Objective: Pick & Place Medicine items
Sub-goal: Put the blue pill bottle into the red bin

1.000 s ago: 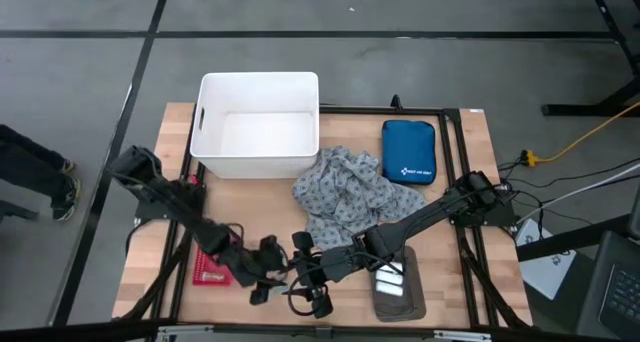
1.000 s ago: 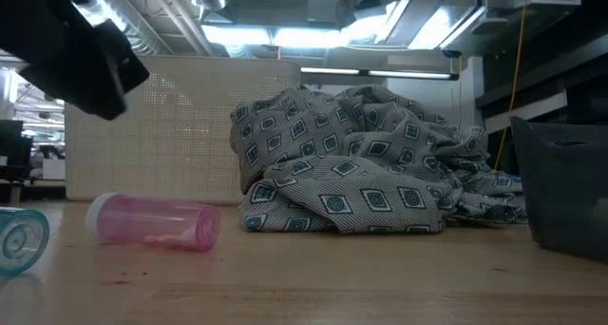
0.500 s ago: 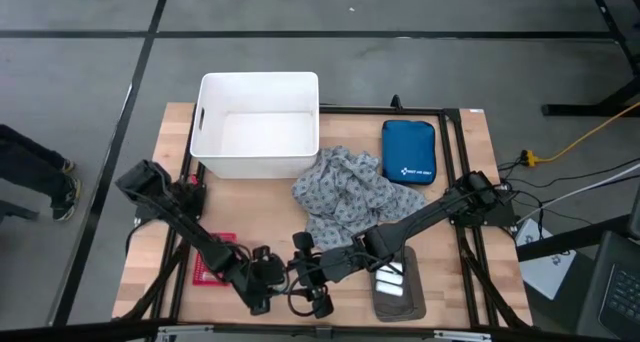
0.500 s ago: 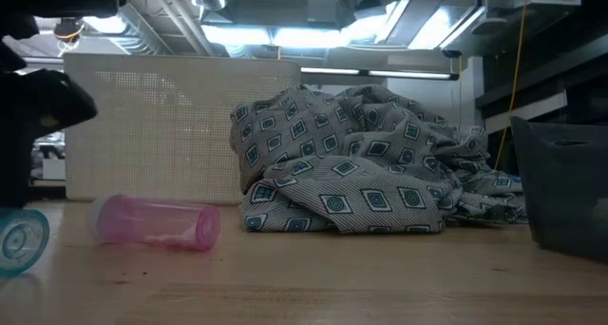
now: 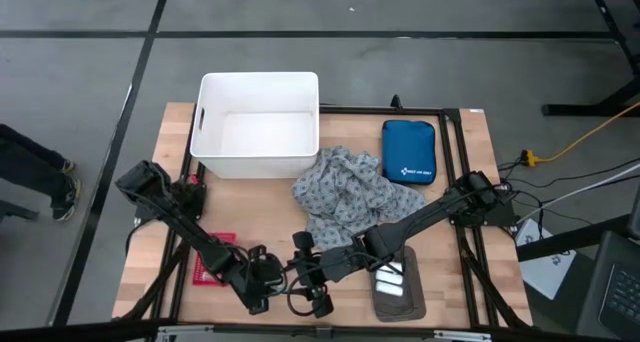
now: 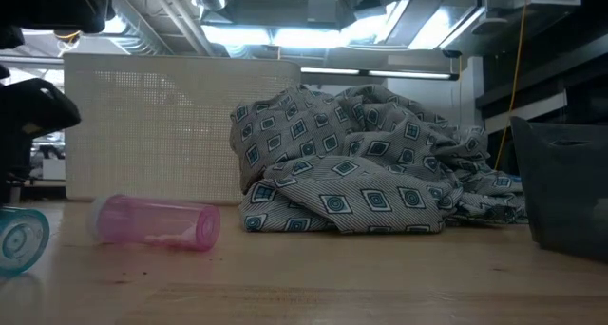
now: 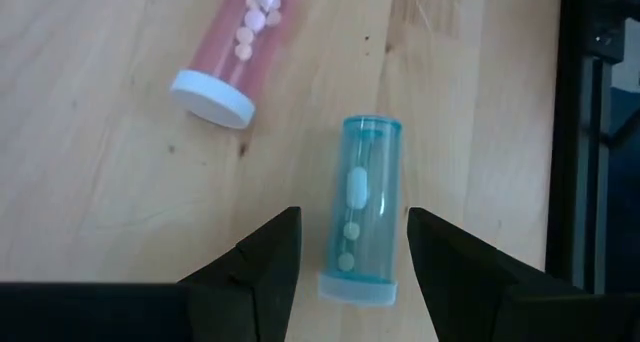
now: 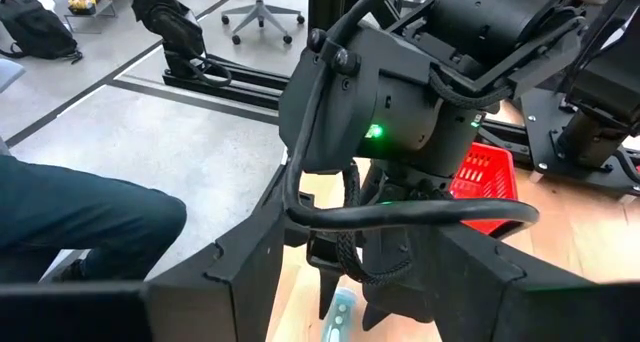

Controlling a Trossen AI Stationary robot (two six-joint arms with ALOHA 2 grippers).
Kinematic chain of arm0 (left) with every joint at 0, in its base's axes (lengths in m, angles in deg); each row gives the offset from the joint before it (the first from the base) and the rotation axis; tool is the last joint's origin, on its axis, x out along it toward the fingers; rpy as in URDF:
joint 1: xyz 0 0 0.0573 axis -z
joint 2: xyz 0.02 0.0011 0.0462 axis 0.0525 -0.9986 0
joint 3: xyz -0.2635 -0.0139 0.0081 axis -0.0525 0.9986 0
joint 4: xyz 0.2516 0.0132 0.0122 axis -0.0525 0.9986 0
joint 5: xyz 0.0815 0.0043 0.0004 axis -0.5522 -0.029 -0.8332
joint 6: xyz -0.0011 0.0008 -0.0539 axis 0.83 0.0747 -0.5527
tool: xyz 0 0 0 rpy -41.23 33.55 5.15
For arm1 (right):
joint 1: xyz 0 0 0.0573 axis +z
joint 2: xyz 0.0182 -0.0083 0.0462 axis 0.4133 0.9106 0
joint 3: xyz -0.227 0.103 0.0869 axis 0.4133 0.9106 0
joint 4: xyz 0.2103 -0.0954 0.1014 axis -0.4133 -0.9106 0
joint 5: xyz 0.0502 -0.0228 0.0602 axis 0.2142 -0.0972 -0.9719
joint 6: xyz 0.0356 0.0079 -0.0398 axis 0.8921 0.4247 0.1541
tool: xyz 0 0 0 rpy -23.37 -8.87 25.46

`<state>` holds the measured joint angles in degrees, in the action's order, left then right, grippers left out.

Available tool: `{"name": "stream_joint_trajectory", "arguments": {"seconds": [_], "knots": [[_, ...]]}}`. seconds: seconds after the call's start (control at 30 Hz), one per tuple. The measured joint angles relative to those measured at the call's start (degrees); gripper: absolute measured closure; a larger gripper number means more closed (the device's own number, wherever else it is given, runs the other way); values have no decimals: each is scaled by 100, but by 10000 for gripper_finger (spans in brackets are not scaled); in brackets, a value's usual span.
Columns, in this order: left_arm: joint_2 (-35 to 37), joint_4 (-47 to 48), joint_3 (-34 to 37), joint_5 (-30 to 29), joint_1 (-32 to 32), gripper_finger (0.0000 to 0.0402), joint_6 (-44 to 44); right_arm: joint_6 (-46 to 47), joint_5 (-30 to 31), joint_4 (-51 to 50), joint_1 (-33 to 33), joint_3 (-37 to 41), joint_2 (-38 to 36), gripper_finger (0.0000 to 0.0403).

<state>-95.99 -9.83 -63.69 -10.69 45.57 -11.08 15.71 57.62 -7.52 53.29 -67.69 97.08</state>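
- Left wrist view: left gripper (image 7: 348,244) was part open, one finger on each side of the teal tube (image 7: 361,207), gaps on both sides, nothing gripped. Teal tube lay flat on the wooden table (image 7: 100,172), pills visible inside.
- Pink tube (image 7: 232,44) lay at roughly 11 o'clock from the teal one, near but apart, white cap end pointing toward the gripper.
- High view: left gripper (image 5: 262,282) sat low at the table's 6 o'clock edge, right gripper (image 5: 312,292) just beside it at 3 o'clock. Crowded spot.
- Right gripper: fingers apart, empty, left arm's wrist filling the space ahead of it.
- Grey cloth (image 5: 345,192) heaped at table centre; white bin (image 5: 258,122) at 11 o'clock, blue pouch (image 5: 408,152) at 1 o'clock.
- Red basket (image 5: 210,267) at 9 o'clock of the left gripper, partly hidden by the arm.
- Grey tray (image 5: 398,300) at 5 o'clock held white packets (image 5: 390,280).
- A person's legs (image 8: 70,222) showed beyond the table.
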Motion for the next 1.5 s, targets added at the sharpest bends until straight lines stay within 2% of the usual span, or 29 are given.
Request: {"name": "stream_joint_trajectory", "arguments": {"seconds": [0.3,0.7,0.87,1.2,1.5], "knots": [[-31,39,2,-64,53,226,-1,4,0,-6,2,0,0,193],[-31,96,2,37,55,303,51,4,0,-6,0,0,0,193],[-31,94,2,44,88,322,122,4,-2,-4,2,0,0,193],[-24,124,2,195,253,330,8,116,-2,-4,2,0,0,193],[-6,502,-9,372,622,331,-555,113,-2,-2,2,0,0,193]]}}
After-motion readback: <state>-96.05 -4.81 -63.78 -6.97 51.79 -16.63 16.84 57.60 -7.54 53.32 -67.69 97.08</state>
